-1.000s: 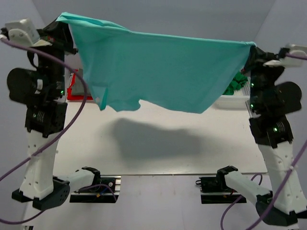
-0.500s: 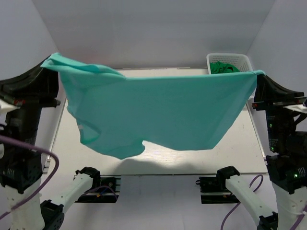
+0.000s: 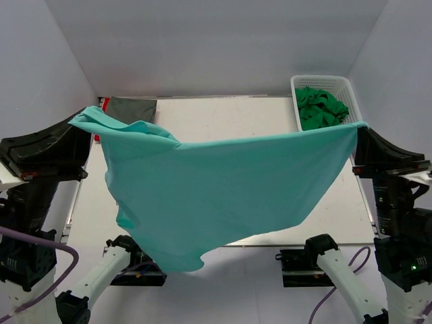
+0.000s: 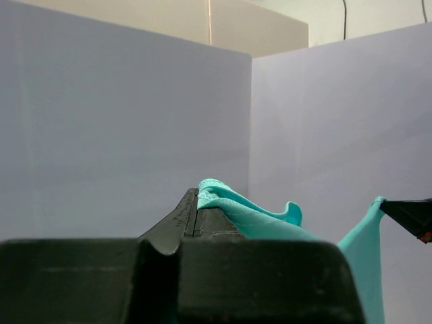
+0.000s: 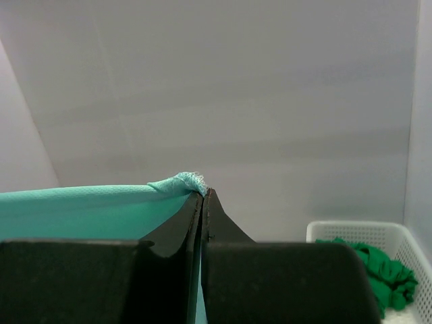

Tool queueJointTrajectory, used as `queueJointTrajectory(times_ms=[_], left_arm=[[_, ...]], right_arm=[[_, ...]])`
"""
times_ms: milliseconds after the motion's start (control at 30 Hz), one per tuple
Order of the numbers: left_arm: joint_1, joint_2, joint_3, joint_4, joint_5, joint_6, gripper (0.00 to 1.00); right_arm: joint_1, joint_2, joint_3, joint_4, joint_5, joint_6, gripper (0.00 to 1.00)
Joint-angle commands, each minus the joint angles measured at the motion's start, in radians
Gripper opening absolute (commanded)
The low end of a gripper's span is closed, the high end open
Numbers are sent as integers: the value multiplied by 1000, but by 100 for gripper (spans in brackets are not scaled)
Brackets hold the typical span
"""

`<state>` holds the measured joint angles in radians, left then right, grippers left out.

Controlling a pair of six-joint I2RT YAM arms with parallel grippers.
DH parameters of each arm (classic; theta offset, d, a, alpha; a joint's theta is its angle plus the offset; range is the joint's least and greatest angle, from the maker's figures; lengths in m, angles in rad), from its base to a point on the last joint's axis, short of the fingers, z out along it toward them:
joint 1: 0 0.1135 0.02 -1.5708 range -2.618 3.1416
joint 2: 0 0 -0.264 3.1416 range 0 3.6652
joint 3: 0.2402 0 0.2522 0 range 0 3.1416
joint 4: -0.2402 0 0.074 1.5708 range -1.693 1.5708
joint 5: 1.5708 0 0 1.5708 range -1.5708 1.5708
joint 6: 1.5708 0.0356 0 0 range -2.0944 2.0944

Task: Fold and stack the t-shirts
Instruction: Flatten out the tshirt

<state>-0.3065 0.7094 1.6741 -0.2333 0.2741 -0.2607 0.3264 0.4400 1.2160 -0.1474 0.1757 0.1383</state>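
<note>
The left pincer [image 4: 196, 202] is pressed shut on one upper corner of the light teal t-shirt [image 3: 223, 182], a small bunch of cloth pinched between the closed fingers and spilling out toward 3 o'clock. The right pincer [image 5: 204, 201] is likewise clamped tight on the opposite corner, with a crumpled tuft of fabric poking out at its tip and the rest running off toward 9 o'clock.

From above, the teal t-shirt hangs in the air between the two pincers, its top edge drawn nearly taut from 9 o'clock to 3 o'clock. A loose fold stands up near the left grip, and the body sags toward 6 o'clock over the near edge of the surface [image 3: 223, 111].

The left arm [image 3: 30, 202] and right arm [image 3: 398, 209] are raised high at either side, their pincers pointing inward toward each other.

A dark grey t-shirt [image 3: 132, 109] lies flat at 11 o'clock on the surface, with a sliver of red t-shirt [image 3: 104, 103] just beside it. A bright green t-shirt [image 3: 320, 108] sits crumpled in the white basket [image 3: 352, 94] at 1 o'clock.
</note>
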Motion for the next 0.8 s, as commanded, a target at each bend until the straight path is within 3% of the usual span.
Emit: queueJointTrajectory(times_ms=[0, 367, 500, 600, 767], left_arm=[[7, 16, -48, -3, -4, -18, 0], [-19, 80, -394, 115, -212, 27, 0], [0, 151, -520, 156, -301, -43, 0], [0, 203, -589, 212, -342, -54, 0], [0, 366, -580, 212, -430, -64, 0]], right_arm=[[-4, 5, -32, 51, -8, 40, 0], [-4, 92, -275, 71, 174, 142, 0], [-6, 160, -352, 78, 222, 162, 0], [-4, 225, -391, 106, 235, 158, 0], [-6, 350, -398, 135, 268, 133, 0]])
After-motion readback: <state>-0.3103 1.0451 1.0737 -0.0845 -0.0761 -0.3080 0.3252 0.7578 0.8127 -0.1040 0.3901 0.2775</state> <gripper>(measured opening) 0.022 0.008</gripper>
